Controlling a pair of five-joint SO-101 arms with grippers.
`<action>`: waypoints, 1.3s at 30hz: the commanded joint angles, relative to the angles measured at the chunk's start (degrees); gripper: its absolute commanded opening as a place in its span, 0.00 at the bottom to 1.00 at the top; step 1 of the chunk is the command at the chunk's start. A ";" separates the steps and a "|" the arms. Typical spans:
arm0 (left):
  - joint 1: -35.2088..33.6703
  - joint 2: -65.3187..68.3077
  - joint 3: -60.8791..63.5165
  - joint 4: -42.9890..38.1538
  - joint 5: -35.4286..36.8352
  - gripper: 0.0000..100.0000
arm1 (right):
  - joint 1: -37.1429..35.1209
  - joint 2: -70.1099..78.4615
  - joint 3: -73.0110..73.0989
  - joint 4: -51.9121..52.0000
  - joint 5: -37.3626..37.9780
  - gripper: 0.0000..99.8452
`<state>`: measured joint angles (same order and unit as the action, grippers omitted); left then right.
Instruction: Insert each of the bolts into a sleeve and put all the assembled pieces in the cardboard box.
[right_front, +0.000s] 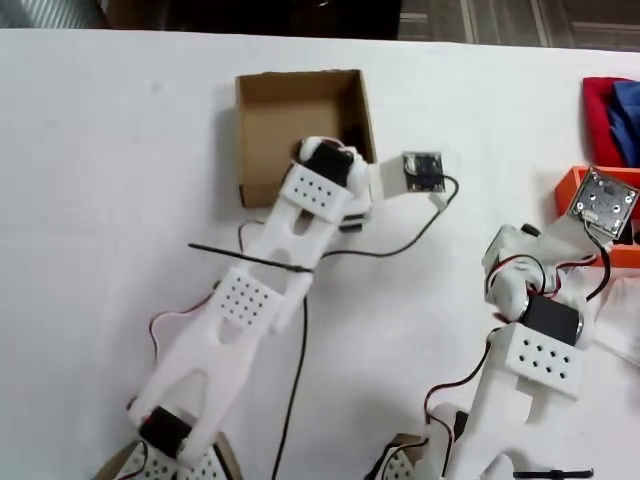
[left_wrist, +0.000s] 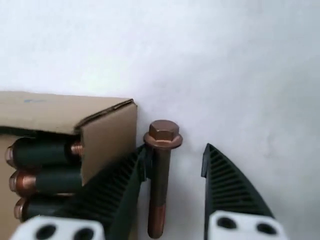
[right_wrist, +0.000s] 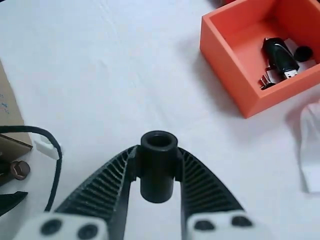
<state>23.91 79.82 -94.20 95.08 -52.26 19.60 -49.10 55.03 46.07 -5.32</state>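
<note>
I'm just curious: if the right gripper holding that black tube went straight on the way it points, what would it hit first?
Probably just the bare white table. The right gripper, shut on the sleeve, points past the orange box, which sits off to one side; depth is unclear.

Nearest the brown cardboard box (right_front: 300, 78), the left arm (right_front: 240, 300) is all white printed plastic, with plates drilled in neat grids of small holes and black servo blocks (right_front: 327, 160) at the joints. Thin red and white wires (right_front: 160, 322) and a black cable (right_front: 300, 370) run along it. The right arm (right_front: 535, 350), farther from the box, is built the same. The left gripper (left_wrist: 175, 150) and right gripper (right_wrist: 157, 150) have black ribbed wedge fingers (left_wrist: 227, 185) on white bases with dark screw holes.
</note>
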 joint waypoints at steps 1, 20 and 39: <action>-1.05 0.00 -1.10 -0.62 -0.26 0.18 | 0.57 -2.07 -0.26 -1.36 -0.35 0.02; 5.63 -7.12 -1.10 7.30 10.02 0.02 | 0.57 -2.07 -0.18 -1.36 -0.35 0.02; -0.97 -52.92 39.60 7.21 29.63 0.02 | 0.13 -2.24 0.26 -1.27 -0.44 0.02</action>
<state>24.70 40.09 -59.82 101.41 -24.13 19.60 -49.10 55.30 46.07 -5.32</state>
